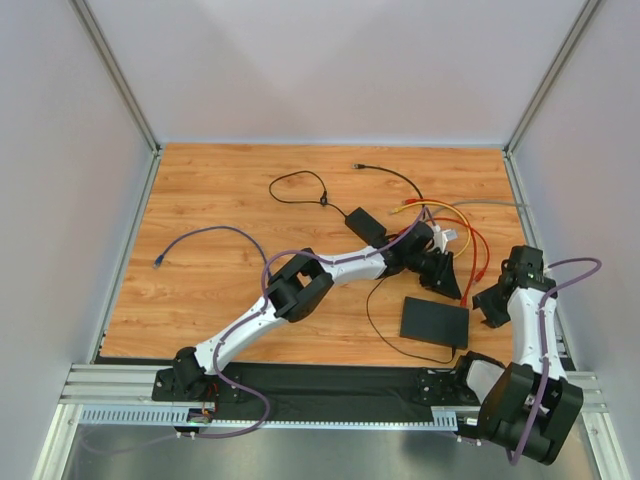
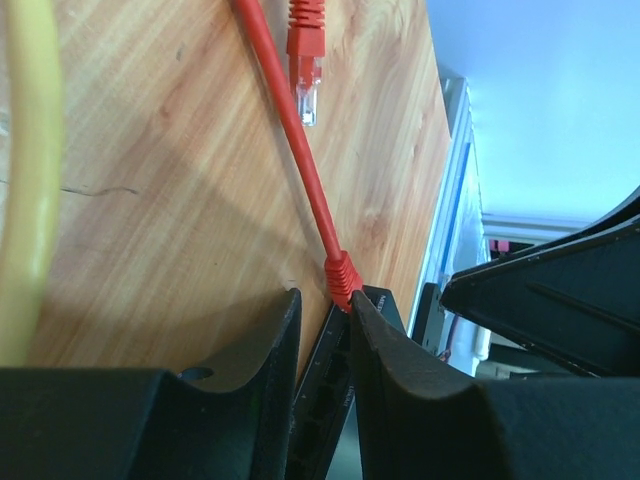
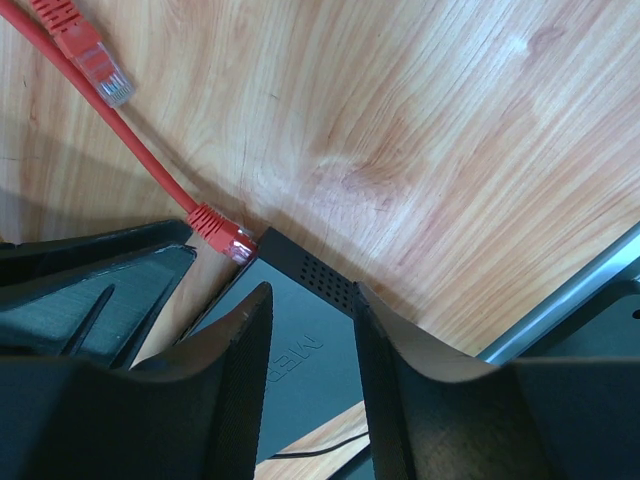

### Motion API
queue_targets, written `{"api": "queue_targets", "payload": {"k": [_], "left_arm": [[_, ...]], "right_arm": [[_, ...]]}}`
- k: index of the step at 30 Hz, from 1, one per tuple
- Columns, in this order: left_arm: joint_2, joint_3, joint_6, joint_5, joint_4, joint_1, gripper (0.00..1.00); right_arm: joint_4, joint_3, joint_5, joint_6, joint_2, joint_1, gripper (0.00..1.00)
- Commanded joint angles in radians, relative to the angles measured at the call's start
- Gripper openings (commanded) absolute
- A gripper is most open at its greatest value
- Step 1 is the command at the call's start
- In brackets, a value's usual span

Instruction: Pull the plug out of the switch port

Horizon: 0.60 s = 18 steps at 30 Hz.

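Observation:
The switch point(image 1: 435, 322) is a flat black box lying near the front right of the wooden table. A red plug point(image 2: 342, 278) on a red cable point(image 1: 473, 245) sits in a port at the switch's corner; it also shows in the right wrist view point(image 3: 222, 233). My left gripper point(image 2: 322, 300) is open by a narrow gap, its fingertips over the port edge point(image 2: 325, 375) right beside the plug, not closed on it. My right gripper point(image 3: 310, 295) is open, with its fingers in the air just right of the switch.
The cable's loose red plug point(image 2: 305, 60) lies on the wood nearby. A black power-adapter brick point(image 1: 365, 225) with thin black wire, yellow point(image 1: 430, 204) and grey cables lie behind. A blue cable point(image 1: 200, 235) lies at the left. The metal table edge point(image 3: 570, 300) runs close to the right.

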Motion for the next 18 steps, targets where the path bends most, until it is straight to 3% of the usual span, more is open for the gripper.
{"api": "queue_targets", "payload": {"k": [1, 18], "left_arm": [[0.014, 0.041, -0.03, 0.043, 0.023, -0.016, 0.34], [0.014, 0.017, -0.067, 0.092, 0.082, -0.018, 0.33]], "right_arm": [[0.002, 0.002, -0.023, -0.001, -0.001, 0.006, 0.4], [0.059, -0.047, 0.0, 0.047, 0.144, 0.089, 0.37]]}}
